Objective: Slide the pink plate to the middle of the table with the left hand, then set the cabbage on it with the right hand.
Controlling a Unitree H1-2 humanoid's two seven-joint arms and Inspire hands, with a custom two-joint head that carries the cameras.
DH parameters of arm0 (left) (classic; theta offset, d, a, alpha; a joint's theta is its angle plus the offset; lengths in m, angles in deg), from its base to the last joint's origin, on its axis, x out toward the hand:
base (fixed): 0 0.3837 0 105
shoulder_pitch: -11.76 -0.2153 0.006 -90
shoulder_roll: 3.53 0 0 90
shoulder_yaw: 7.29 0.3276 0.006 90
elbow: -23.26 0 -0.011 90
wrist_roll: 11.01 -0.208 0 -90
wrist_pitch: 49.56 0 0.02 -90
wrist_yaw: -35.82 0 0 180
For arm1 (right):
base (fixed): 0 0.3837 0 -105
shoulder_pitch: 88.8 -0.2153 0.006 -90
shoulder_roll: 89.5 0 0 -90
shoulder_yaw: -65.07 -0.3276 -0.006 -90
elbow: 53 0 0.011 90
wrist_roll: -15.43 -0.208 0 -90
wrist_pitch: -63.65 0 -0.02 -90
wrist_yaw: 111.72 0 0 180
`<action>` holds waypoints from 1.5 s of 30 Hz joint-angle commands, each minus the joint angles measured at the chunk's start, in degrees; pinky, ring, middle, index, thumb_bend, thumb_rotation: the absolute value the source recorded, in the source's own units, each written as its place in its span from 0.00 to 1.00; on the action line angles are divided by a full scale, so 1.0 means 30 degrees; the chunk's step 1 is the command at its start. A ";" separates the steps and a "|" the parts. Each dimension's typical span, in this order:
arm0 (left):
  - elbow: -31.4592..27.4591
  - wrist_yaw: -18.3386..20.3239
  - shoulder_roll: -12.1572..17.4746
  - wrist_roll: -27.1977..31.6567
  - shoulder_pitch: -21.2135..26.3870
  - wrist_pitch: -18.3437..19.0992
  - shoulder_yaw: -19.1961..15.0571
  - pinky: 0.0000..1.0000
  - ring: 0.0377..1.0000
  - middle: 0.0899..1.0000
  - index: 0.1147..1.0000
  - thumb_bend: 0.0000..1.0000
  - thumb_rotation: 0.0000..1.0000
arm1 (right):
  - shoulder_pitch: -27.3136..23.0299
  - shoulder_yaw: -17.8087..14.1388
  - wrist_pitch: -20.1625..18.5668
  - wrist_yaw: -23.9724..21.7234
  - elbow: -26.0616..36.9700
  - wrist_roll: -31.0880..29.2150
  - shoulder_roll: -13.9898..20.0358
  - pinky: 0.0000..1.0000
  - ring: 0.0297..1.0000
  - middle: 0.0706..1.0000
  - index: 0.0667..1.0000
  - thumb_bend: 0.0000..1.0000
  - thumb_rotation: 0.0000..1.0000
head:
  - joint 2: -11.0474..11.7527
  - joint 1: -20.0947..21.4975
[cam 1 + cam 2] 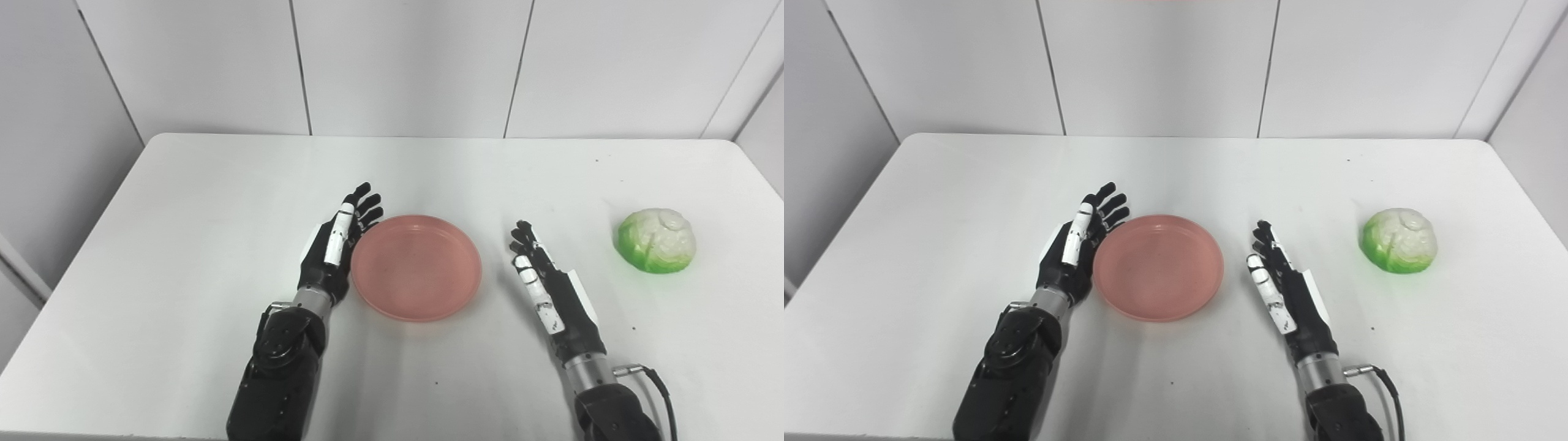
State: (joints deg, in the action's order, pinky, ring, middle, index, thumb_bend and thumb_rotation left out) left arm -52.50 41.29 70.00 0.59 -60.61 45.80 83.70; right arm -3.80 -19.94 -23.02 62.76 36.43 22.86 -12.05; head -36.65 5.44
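the pink plate (416, 267) lies flat on the white table (184, 245), about in the middle of it and a little toward the near edge, and it has nothing in it. the left hand (335, 250) stands on its edge just at the left side of the plate, with the palm turned toward the rim; its fingers (365, 202) are stretched out and a little spread, pointing away from the robot, and they hold nothing. the palm side looks to be touching the plate rim or almost touching it, but i cannot tell which from these views. the right hand (547, 283) is on the other side of the plate, near it but apart from it, with a strip of bare table between. this hand is also open, the fingers straight and close together, palm turned toward the plate, and it holds nothing. the cabbage (656, 239), green at the bottom and pale on top, sits on the table well to the right of the right hand, not touched by anything. a thin black cable (664, 386) comes out of the right wrist.
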 commanded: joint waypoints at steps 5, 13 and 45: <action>0.1220 0.0447 0.0138 0.0076 0.0125 -0.0844 -0.0335 0.90 0.89 0.90 0.89 0.44 1.00 | 0.0276 0.0241 0.1110 0.0618 -0.1082 0.0012 -0.0632 0.91 0.92 0.94 0.95 0.36 1.00 | 0.0057 0.0745; 0.1722 0.0820 0.0185 0.0443 -0.0002 -0.1037 -0.0932 0.91 0.89 0.90 0.89 0.43 1.00 | 0.0033 0.0104 0.1756 0.1337 -0.0326 0.0561 -0.0368 0.90 0.92 0.95 0.95 0.41 1.00 | 0.0341 0.2157; 0.5106 0.3368 0.1593 0.2142 0.0748 -0.1696 -0.2281 0.92 0.90 0.90 0.88 0.45 1.00 | -0.3960 -0.4174 -0.1480 0.2877 0.7197 0.4662 0.2807 0.85 0.88 0.89 0.90 0.44 1.00 | 0.0821 0.7507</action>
State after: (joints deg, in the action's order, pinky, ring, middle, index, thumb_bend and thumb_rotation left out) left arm -40.83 50.76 73.18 7.01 -55.67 40.10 77.64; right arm -14.00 -31.17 -26.24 70.39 56.01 36.41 -5.10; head -34.01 27.77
